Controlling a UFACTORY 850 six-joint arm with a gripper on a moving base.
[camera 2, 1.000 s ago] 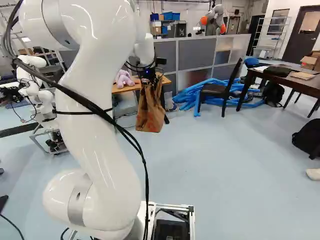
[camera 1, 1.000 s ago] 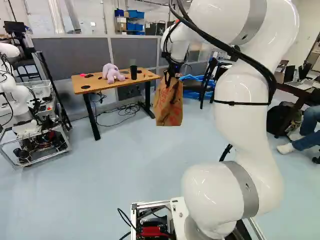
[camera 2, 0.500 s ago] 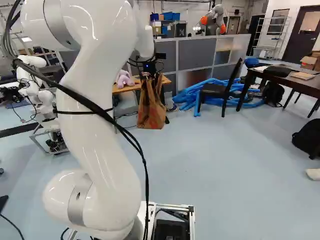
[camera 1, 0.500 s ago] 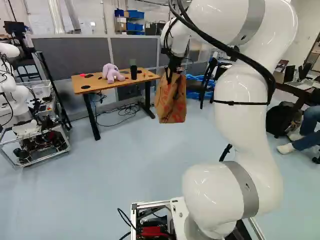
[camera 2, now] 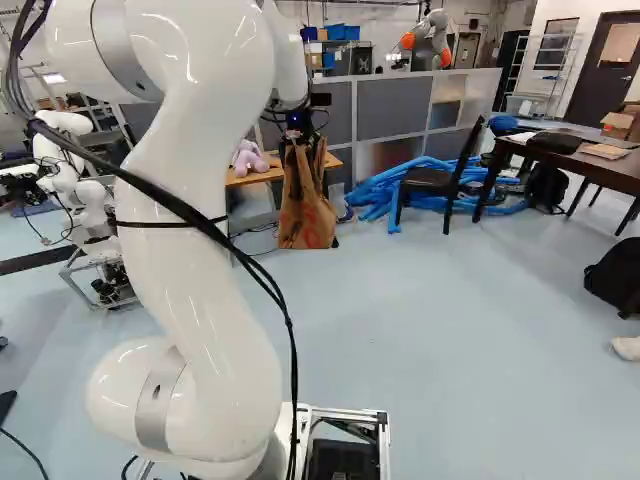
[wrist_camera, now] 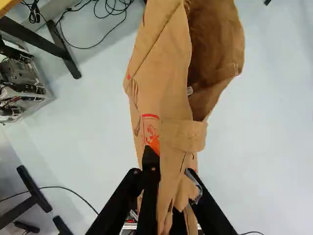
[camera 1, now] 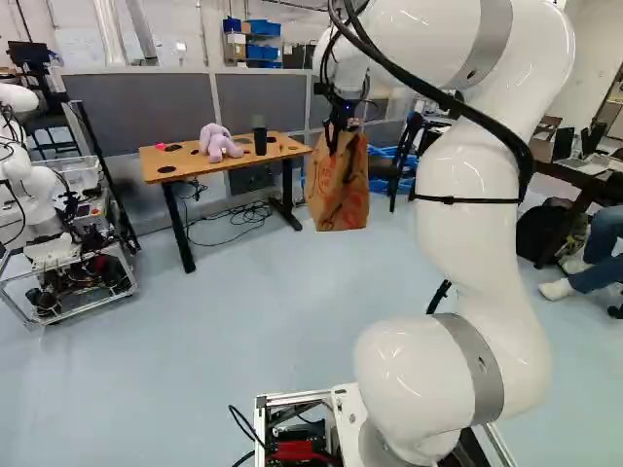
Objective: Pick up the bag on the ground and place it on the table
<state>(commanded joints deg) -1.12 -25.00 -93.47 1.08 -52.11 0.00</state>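
Note:
In the left base view my gripper is up in the air at the right end of the wooden table, with the brown paper bag hanging below it, off the floor. The right base view shows the bag in front of the table's end. In the wrist view the gripper is shut on the bag's crumpled upper edge; the bag spreads out ahead of the fingers, its mouth partly open.
A purple plush toy and a black cup stand on the table. Another robot is at the left. A black chair and blue tubes lie beyond, right of the bag.
The arm has carried the bag a little upward and to the right in the left base view, and the bag has turned and swung somewhat. The base has not moved.

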